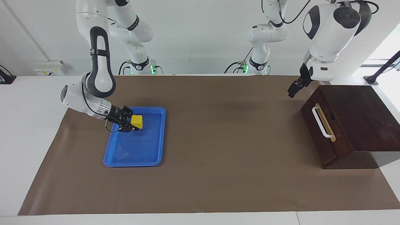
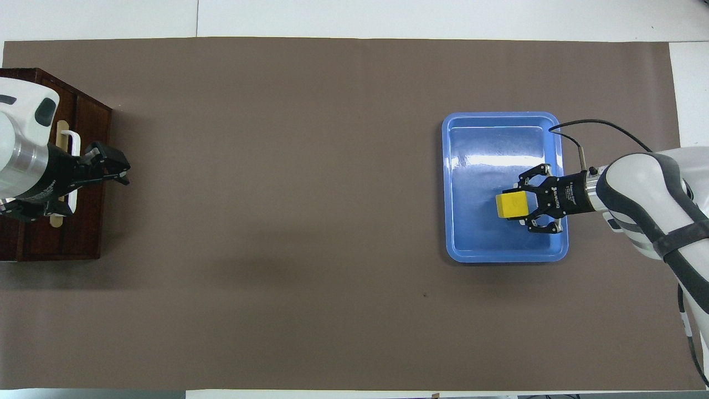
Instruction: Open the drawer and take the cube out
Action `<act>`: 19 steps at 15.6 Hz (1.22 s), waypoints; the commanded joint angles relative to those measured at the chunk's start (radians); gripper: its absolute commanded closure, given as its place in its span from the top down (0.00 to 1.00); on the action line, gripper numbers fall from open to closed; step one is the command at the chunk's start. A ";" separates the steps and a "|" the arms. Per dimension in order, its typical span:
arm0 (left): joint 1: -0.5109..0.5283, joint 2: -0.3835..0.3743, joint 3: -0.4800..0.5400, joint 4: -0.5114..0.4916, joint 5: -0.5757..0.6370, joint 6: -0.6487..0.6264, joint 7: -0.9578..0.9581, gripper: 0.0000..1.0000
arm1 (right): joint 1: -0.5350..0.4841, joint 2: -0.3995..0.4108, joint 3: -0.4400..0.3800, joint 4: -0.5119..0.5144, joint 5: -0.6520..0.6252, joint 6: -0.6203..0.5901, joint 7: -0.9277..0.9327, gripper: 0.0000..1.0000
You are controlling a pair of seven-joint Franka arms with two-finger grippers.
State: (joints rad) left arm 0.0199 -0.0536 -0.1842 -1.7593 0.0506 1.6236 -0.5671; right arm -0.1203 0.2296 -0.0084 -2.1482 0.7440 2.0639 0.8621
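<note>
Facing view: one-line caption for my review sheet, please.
Right gripper holds the yellow cube over the blue tray; left gripper, open, hangs beside the closed drawer.

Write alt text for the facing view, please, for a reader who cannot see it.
The right gripper holds a small yellow cube over a blue plastic tray on a brown-covered table. At the left arm's end, a dark wooden drawer box with a white bar handle sits closed, the left gripper raised beside it.

We list 1 tray (image 1: 157, 137) on the mat (image 1: 218, 175) at the right arm's end, 1 cube (image 1: 137, 122) over it in the right gripper (image 1: 132, 124); 1 drawer (image 1: 325, 131), closed in its box (image 1: 359, 118), at the left arm's end.
</note>
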 commanded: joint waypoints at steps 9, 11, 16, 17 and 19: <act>-0.023 0.092 0.037 0.121 -0.040 -0.169 0.378 1.00 | -0.053 -0.007 0.005 -0.056 -0.006 0.022 -0.072 0.00; -0.029 0.089 0.034 0.129 -0.037 -0.179 0.378 1.00 | -0.053 -0.007 0.005 -0.062 -0.008 0.022 -0.074 0.00; -0.029 0.063 0.034 0.130 -0.038 -0.179 0.381 1.00 | -0.053 -0.007 0.005 -0.062 -0.026 0.036 -0.066 0.83; -0.031 0.061 0.034 0.130 -0.038 -0.179 0.380 1.00 | -0.053 -0.007 0.005 -0.062 -0.037 0.036 -0.064 1.00; -0.032 0.060 0.034 0.127 -0.038 -0.177 0.380 1.00 | -0.053 -0.007 0.005 -0.062 -0.043 0.042 -0.063 1.00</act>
State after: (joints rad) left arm 0.0041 0.0127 -0.1615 -1.6394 0.0205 1.4709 -0.1969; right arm -0.1636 0.2353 -0.0111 -2.1942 0.7193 2.0831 0.8125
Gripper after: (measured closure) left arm 0.000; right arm 0.308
